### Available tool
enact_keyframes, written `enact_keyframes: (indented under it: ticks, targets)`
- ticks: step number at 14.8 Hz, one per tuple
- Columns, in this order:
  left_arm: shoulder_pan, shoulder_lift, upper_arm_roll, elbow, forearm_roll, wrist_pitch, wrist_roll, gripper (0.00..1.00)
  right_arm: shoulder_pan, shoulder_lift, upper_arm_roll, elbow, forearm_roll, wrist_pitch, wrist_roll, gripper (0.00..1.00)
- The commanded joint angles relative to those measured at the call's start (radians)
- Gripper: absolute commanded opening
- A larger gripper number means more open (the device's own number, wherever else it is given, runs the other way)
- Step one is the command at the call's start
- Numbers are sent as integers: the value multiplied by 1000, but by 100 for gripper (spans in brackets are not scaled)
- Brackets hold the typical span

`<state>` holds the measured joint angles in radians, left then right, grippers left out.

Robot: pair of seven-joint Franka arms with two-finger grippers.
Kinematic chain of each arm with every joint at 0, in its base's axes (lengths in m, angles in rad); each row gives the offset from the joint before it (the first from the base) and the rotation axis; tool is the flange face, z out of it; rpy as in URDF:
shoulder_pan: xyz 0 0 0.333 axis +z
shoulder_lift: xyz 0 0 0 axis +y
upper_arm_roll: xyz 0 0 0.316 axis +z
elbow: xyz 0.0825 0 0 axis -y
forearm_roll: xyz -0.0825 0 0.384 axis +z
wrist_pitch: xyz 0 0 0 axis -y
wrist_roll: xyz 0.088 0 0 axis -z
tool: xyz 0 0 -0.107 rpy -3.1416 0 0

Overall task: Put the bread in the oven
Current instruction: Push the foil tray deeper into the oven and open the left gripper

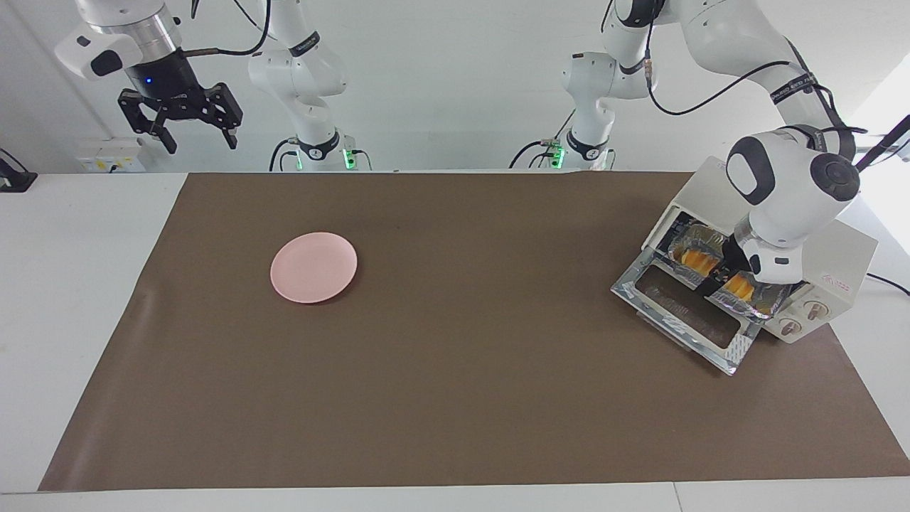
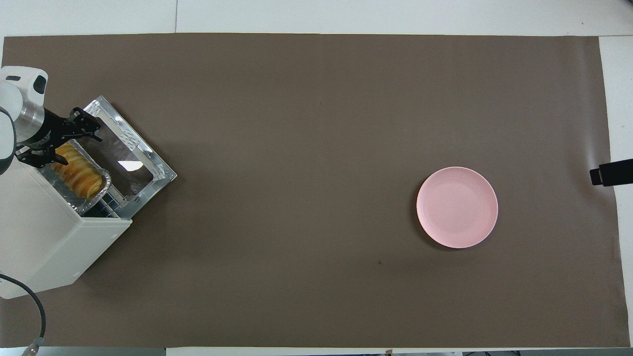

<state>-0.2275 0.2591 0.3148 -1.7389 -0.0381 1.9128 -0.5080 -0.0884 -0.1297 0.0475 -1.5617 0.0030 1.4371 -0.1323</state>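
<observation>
Starting at the right arm's end of the table, your right gripper (image 1: 190,122) waits raised in the air well clear of the work, its fingers spread apart with nothing between them. Below and toward the middle of the brown mat (image 1: 455,398), the pink plate (image 1: 313,267) lies bare.

Moving to the left arm's end, you find the oven (image 1: 832,274) with its door (image 1: 682,306) folded down flat onto the mat. Your left gripper (image 1: 726,269) reaches into the oven's mouth, right at the foil tray (image 2: 74,190). The bread (image 2: 78,170) lies in that tray, and the tray sits on the wire rack at the opening, its outer end just above the door's hinge edge. From above, the gripper's fingers (image 2: 85,129) look parted at the end of the tray farther from the robots, but you cannot tell whether they grip its rim.
</observation>
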Motion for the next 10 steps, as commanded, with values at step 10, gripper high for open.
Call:
enact_keyframes:
  ticks: [10]
  targets:
    - [-41, -164, -3, 209, 15, -360, 324, 100, -14, -37, 8, -21, -1, -14, -18, 100]
